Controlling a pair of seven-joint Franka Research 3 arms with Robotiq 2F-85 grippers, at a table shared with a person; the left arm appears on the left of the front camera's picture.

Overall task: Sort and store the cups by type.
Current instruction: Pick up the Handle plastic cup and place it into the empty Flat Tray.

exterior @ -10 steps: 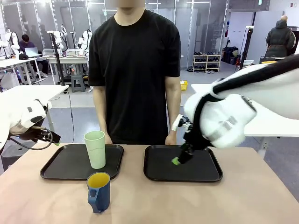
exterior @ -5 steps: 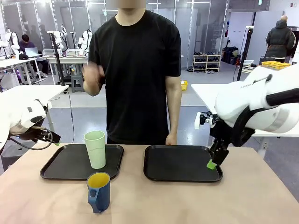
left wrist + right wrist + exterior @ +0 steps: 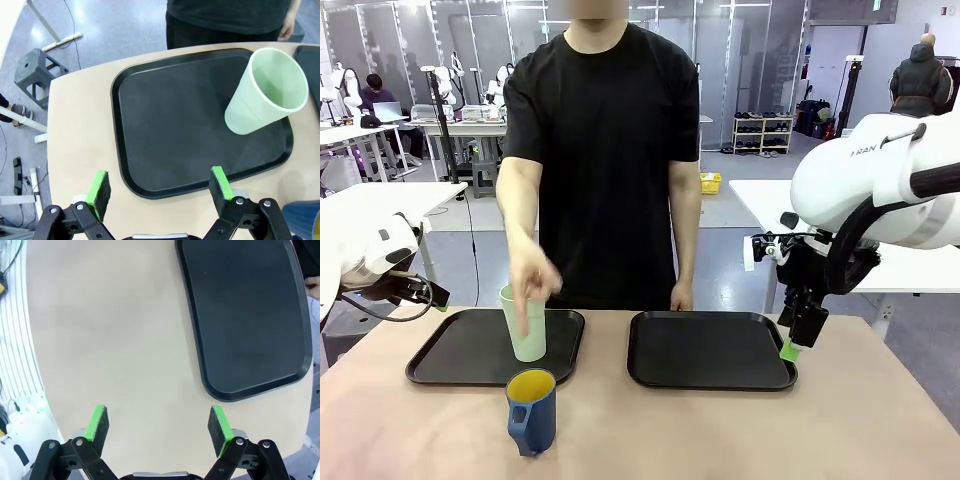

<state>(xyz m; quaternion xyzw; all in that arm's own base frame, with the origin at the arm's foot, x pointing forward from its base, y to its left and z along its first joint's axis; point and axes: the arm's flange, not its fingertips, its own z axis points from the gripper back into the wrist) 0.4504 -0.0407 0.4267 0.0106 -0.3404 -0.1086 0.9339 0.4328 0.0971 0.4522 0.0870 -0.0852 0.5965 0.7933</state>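
2 cups are in play. The mint-green tumbler (image 3: pixel 532 340) stands upright on the left tray (image 3: pixel 460 352), toward its near right corner. The blue mug (image 3: pixel 531 412) with the yellow inside stands on the bare table (image 3: pixel 880 420) just in front of that tray. The right tray (image 3: pixel 710 352) has nothing on it.

I judge the sort to be barely started: 1 cup sits on a tray and the mug is not yet stored. The person's hand (image 3: pixel 532 285) hangs at the tumbler's rim with fingers pointing down. It is blurred, so I cannot tell whether it touches the cup; I take it as a cue or a pick.

My next move is probably the mug to the right tray. That calls for a firm pinch over its wall or handle and a level carry, and I would hold off until that hand is clear.

The left gripper (image 3: pixel 160 182) hovers off the table's left end, looking down across the left tray at the tumbler, its jaws spread wide and holding nothing. The right gripper (image 3: pixel 790 348) hangs pointing down at the right tray's outer edge, jaws likewise apart and bare in its wrist view.
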